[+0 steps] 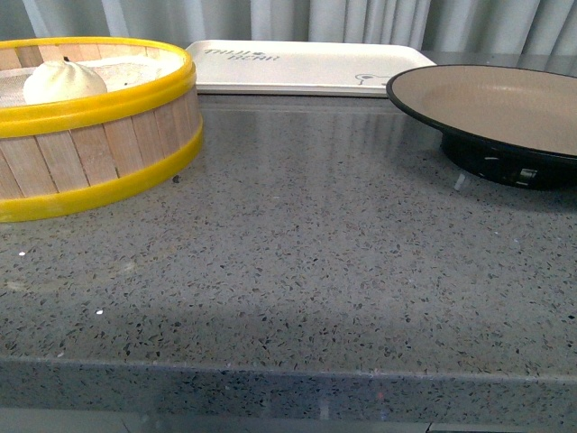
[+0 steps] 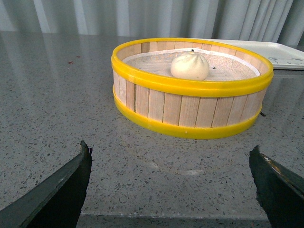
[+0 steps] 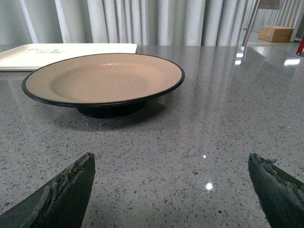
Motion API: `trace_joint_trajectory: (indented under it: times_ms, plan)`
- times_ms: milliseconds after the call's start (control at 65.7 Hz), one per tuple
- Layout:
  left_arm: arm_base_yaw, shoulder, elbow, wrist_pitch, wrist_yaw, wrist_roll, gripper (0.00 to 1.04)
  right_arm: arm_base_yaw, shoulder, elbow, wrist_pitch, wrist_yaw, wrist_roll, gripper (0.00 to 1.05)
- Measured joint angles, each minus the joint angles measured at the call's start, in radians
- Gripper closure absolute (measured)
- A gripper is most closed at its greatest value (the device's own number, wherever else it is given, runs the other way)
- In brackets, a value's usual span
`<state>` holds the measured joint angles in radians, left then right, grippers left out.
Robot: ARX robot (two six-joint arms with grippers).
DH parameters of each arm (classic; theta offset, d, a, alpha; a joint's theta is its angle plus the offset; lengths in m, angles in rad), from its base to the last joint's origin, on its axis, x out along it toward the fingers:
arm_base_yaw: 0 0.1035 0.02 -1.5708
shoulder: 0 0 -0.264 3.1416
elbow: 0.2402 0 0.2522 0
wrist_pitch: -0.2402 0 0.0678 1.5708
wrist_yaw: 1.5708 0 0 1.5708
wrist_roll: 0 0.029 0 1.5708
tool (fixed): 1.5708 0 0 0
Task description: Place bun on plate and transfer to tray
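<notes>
Countertop [image 1: 297, 271]: grey speckled stone
Bun [image 1: 63, 81]: in steamer basket [image 1: 99, 153], left
Plate [image 1: 487, 99]: far right
Tray [image 1: 297, 68]: far centre
Left gripper [image 2: 170, 145]: spread apart
Right gripper [image 3: 171, 154]: spread apart

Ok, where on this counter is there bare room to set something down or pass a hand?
The grey speckled counter is bare across its near half, and a wide lane runs between the yellow-rimmed wooden steamer basket and the tan, black-rimmed plate back to the cream rectangular tray. The plate is empty too. Tightest along the back, where the three sit close.
</notes>
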<state>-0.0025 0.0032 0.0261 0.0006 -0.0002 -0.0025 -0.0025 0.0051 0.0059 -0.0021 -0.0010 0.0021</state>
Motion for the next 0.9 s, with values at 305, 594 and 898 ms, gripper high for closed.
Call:
trace_joint_trajectory:
  times_ms: [305,594,898]
  plan:
    - [0.000,0.000,0.000,0.000,0.000,0.000,0.07,0.000,0.000,0.000,0.000,0.000,0.000,0.08]
    - [0.000,0.000,0.000,0.000,0.000,0.000,0.07,0.000,0.000,0.000,0.000,0.000,0.000,0.08]
    - [0.002,0.006,0.003,-0.007,0.006,0.000,0.07,0.000,0.000,0.000,0.000,0.000,0.000,0.08]
